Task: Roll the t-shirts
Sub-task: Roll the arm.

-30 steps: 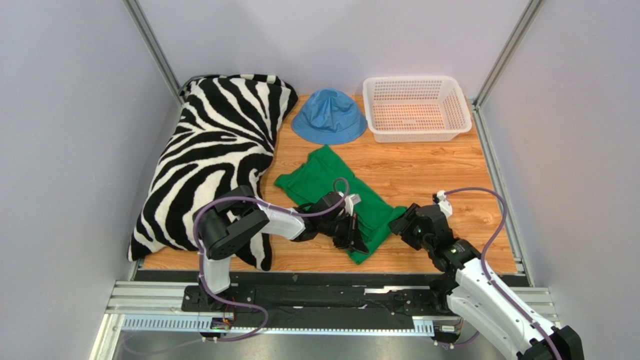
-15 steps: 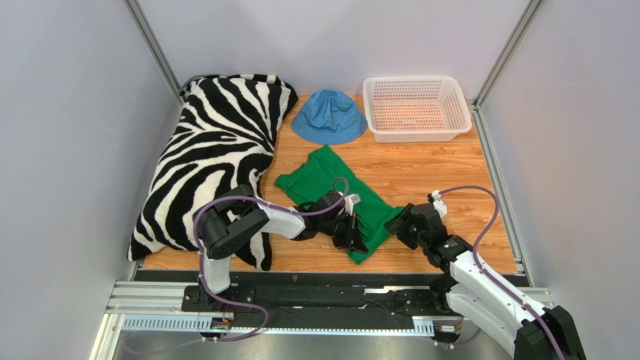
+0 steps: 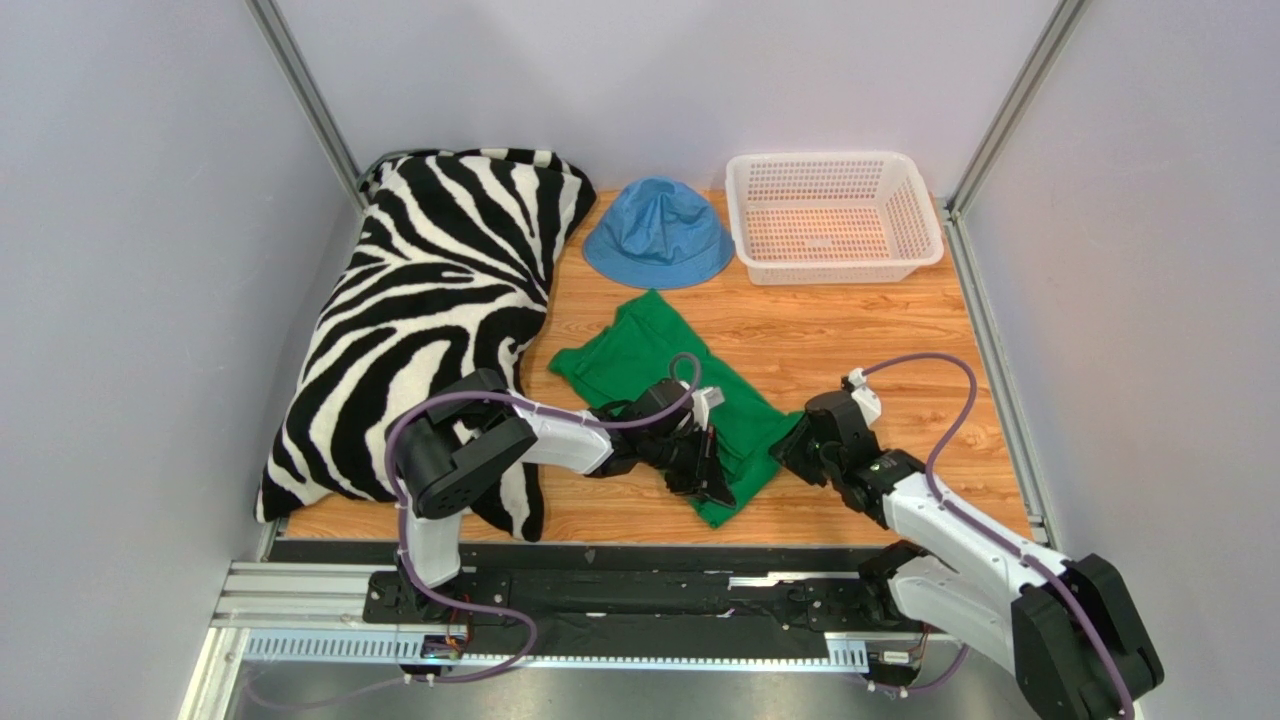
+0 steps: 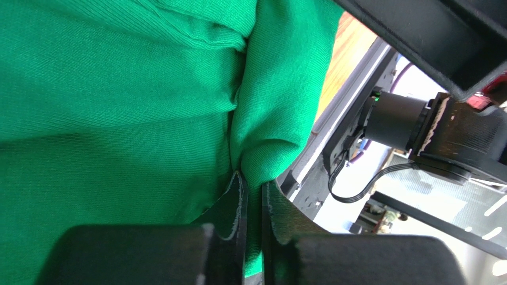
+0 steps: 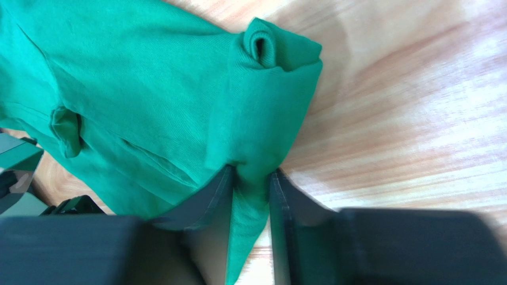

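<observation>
Overhead view, garment: The green t-shirt (image 3: pixel 654 368) is being shown lying rumpled on the wooden desk (image 3: pixel 879 353). It is just beside the zebra pillow (image 3: pixel 428 300) and nearer the arms than the blue hat (image 3: pixel 657 233) and the white basket (image 3: pixel 831 273).
Overhead view, arms: The left arm (image 3: pixel 556 440) and the right arm (image 3: pixel 920 510) are being reached in at the shirt's near end, one to each side of it.
Left wrist view, left jaws: A thin fold of green cloth is being pinched between the left jaws. They are standing almost together, with one fingertip (image 4: pixel 238 202) pressed against the knit.
Right wrist view, right jaws: A thicker bunch of the shirt's edge is being gripped by the right jaws, which are set narrow but wider than the left. The cloth is filling the gap between the fingertips (image 5: pixel 219 191), just above the boards.
Handling: The shirt is being judged light, limp and soft, likely to sag and wrinkle. It is probably best taken by its near edge at both sides, so that the roll is being turned evenly. A thin pinch could slip.
</observation>
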Robot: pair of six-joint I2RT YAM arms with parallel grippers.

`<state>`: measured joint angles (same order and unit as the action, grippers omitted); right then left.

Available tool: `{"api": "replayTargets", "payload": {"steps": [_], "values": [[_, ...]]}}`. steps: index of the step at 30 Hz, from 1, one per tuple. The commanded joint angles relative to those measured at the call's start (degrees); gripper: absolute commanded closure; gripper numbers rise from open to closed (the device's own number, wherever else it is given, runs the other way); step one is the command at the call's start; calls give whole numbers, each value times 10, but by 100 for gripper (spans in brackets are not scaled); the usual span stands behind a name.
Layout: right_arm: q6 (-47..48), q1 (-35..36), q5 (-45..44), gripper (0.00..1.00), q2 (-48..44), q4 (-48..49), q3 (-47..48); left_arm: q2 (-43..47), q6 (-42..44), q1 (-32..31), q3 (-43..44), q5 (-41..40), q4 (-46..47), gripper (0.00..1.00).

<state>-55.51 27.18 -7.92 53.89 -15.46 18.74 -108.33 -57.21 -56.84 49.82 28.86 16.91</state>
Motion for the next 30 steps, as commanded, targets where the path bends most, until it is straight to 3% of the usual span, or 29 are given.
{"api": "replayTargets", "payload": {"steps": [1, 3, 6, 12, 20, 30], "values": [[15, 1, -40, 80, 36, -26, 46, 22, 48, 1, 10, -5, -74, 84], [21, 1, -41, 88, 58, -47, 63, 30, 58, 1, 17, -12, -86, 81], [29, 2, -42, 92, 83, -77, 83, 43, 80, 1, 27, -21, -107, 73], [51, 2, -52, 97, 131, -148, 132, 91, 135, -5, 45, -63, -151, 57], [73, 4, -50, 98, 184, -188, 178, 157, 220, -31, 63, -152, -208, 51], [84, 11, -46, 100, 248, -231, 233, 130, 363, -167, 167, -457, -299, 43]]}}
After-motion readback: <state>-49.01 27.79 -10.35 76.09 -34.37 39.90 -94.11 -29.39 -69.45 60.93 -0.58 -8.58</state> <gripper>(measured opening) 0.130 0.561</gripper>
